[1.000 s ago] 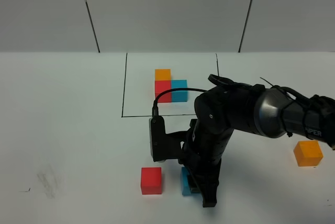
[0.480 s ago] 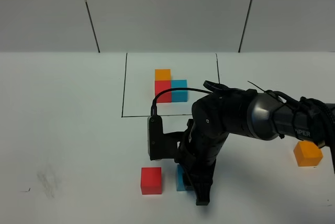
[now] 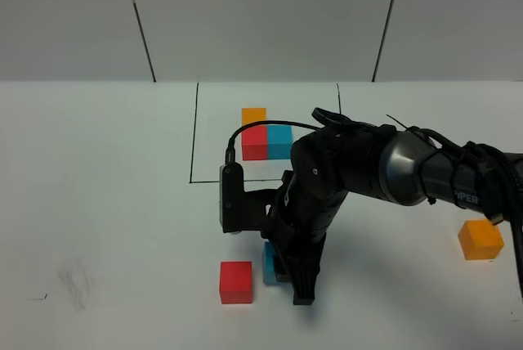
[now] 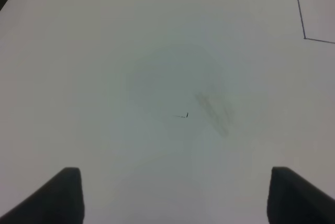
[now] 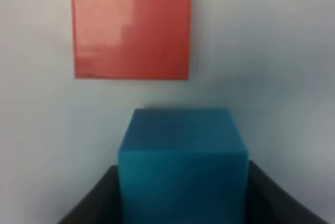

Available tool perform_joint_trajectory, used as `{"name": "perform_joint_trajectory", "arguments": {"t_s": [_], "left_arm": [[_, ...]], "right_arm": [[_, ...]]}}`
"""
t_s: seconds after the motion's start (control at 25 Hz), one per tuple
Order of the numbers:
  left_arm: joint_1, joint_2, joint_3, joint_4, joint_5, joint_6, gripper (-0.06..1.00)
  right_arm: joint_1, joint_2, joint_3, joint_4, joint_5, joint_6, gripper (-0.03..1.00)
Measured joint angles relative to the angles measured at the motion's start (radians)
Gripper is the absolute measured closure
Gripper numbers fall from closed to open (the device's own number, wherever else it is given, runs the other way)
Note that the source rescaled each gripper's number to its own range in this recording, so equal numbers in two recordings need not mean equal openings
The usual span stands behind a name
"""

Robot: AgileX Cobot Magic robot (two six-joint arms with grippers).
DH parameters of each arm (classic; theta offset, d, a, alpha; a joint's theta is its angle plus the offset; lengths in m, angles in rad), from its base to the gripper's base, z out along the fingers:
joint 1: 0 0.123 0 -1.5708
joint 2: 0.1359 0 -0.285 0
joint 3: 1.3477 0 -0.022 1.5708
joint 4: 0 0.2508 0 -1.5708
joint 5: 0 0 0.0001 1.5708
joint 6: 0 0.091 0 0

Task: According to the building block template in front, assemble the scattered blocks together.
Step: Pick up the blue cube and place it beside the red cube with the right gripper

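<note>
Up at the back of the white table (image 3: 98, 203), the building block template (image 3: 265, 133) sits inside a thin black drawn rectangle (image 3: 194, 133) — an orange cube behind a red one, with a blue one touching the red one's right side. The big black right arm (image 3: 368, 174) reaches in from the right across the middle and covers part of the rectangle's front line. Low down, the right claw (image 5: 183, 205) is pinching the blue block (image 3: 269, 264). The right wrist view shows one dark finger (image 5: 91, 200) pressed on each side of it. The red block (image 3: 236, 282) rests on the table just beside the blue block, on its left and a bit nearer the front edge, with a small strip of white between them. The orange block (image 3: 480, 240) sits well apart, far off to the right. The left claw (image 4: 183, 198) is spread wide over the table, near a faint grey smudge (image 4: 212, 111) — only its two dark tips show, cut off at the edge of its wrist view. From above, most of the blue block is hidden behind the right arm. The right wrist view is blurry, so the blocks' edges look soft there.
</note>
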Motion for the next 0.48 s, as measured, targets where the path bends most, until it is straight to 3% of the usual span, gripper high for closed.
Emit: {"name": "perform_joint_trajectory", "arguments": {"t_s": [0.48], "left_arm": [[0.000,0.000,0.000,0.000,-0.001,0.000,0.34]], "right_arm": [[0.064,0.059,-0.046,-0.006,0.060,0.020,0.96]]}}
